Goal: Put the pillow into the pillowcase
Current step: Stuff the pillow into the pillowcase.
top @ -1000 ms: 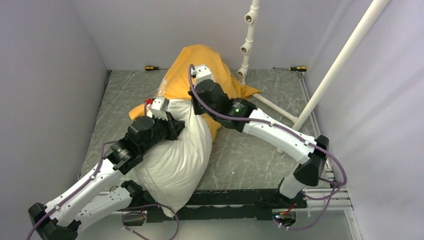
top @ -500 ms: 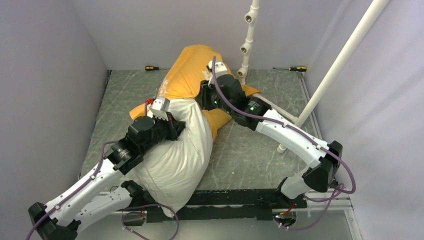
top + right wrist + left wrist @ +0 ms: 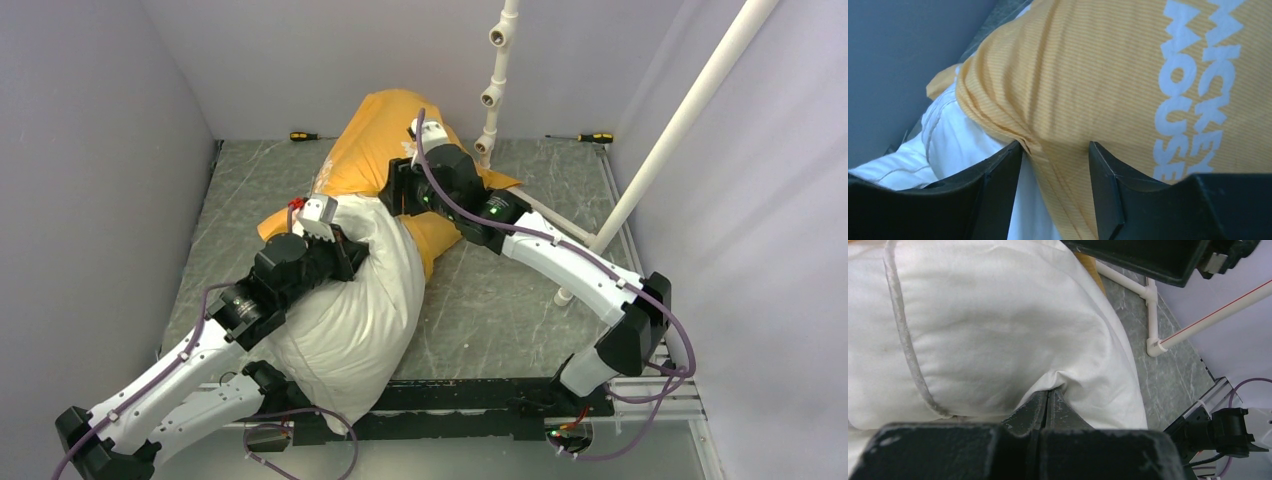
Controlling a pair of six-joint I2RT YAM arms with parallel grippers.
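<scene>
Pillow (image 3: 350, 300) is lying diagonally on the bench (image 3: 500, 310), with its far end already sitting inside the orange-yellow pillowcase (image 3: 385, 140) and its larger white part still hanging out toward the arm bases. The left hand (image 3: 1049, 396) is fully closed, its fingertips sinking into a pucker of pillow fabric; whether it is pinching a fold or only pressing cannot be determined. The right hand (image 3: 1055, 147) is closing, its fingers straddling the case's hem where the orange cloth is meeting the white, gripping nothing. In my judgement the main risk is arising at that hem: with nothing holding it, the case is likely to be creeping back off the pillow, or bunching, as soon as the left hand starts pushing. A re-grasp may also be catching pillow fabric along with the hem, dragging both together. The case's far side is sitting close to the white pipe frame (image 3: 492, 95) and may be snagging there if pulled that way. Compared with the earlier overhead view, the right wrist is now sitting nearer the case's right edge instead of over its middle, and its elbow is sitting further out. The left arm and the exposed length of pillow are showing no visible change.
</scene>
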